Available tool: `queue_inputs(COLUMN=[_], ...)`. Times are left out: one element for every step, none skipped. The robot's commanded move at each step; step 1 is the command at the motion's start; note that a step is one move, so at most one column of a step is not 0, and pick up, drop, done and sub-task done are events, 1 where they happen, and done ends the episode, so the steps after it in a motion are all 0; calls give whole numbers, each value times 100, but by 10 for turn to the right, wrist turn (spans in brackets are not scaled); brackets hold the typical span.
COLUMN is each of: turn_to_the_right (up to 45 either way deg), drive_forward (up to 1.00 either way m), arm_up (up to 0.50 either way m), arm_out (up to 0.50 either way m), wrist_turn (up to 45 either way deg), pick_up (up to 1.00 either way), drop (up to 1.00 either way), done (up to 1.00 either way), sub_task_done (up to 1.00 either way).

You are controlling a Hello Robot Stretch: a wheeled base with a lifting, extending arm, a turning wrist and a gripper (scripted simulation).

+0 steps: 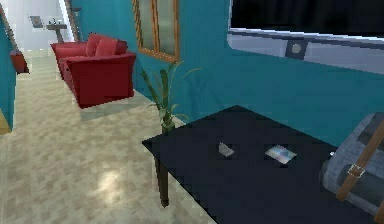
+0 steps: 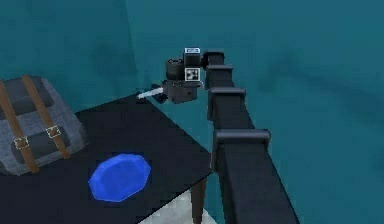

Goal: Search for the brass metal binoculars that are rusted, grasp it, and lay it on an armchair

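Dark table [image 2: 150, 135], grey backpack [image 2: 35, 125], blue plate [image 2: 120, 177], tool [image 2: 152, 95]

A red armchair [image 1: 102, 72] with thick padded arms stands upright on the pale floor [image 1: 60, 140] beside the teal wall [image 1: 205, 60]; its far arm shows behind.

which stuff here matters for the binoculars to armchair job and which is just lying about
For the job:
red armchair
gripper
possibly the small grey thing on the dark table, too small to name

Just lying about:
backpack
flat pale item
blue disc
potted plant
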Motion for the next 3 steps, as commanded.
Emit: queue_inputs(turn_to_the_right=[0, 0, 0], drive_forward=[0, 0, 0], arm_up=[0, 0, 0], arm_out=[0, 0, 0], wrist_turn=[-450, -450, -120], pick_up=[0, 0, 0], drop=[0, 0, 0], done=[0, 0, 0], sub_task_done=[0, 0, 0])
